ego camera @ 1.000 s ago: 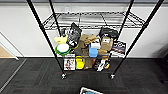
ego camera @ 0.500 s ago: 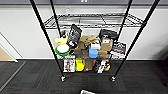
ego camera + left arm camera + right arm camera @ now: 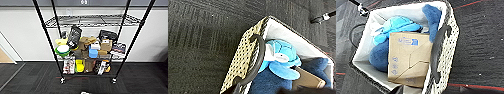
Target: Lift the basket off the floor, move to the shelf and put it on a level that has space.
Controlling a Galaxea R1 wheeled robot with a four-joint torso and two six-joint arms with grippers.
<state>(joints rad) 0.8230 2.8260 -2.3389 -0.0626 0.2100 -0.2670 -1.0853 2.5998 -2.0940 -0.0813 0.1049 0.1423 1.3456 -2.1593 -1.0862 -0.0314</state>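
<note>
The beige woven basket (image 3: 243,57) hangs close under both wrists above the dark carpet floor (image 3: 30,80). It holds a blue plush, blue cloth and a brown packet (image 3: 407,58). My left gripper (image 3: 235,89) is shut at one dark handle (image 3: 256,57). My right gripper (image 3: 399,90) is shut at the rim by the other handle (image 3: 437,52). A sliver of the basket (image 3: 85,93) peeks in at the head view's lower edge. Straight ahead stands the black wire shelf (image 3: 47,40). Its upper wire-grid level (image 3: 92,22) lies bare.
The shelf's lower tiers are crowded with boxes, bowls and packets (image 3: 87,50). Its castors (image 3: 62,80) stand on the carpet near a red tape line (image 3: 75,78). A white wall runs behind it. Tan wooden flooring (image 3: 3,56) lies beyond a doorway at the left.
The shelf now sits slightly lower in the head view. The basket has slipped lower at the picture's edge, staying with me.
</note>
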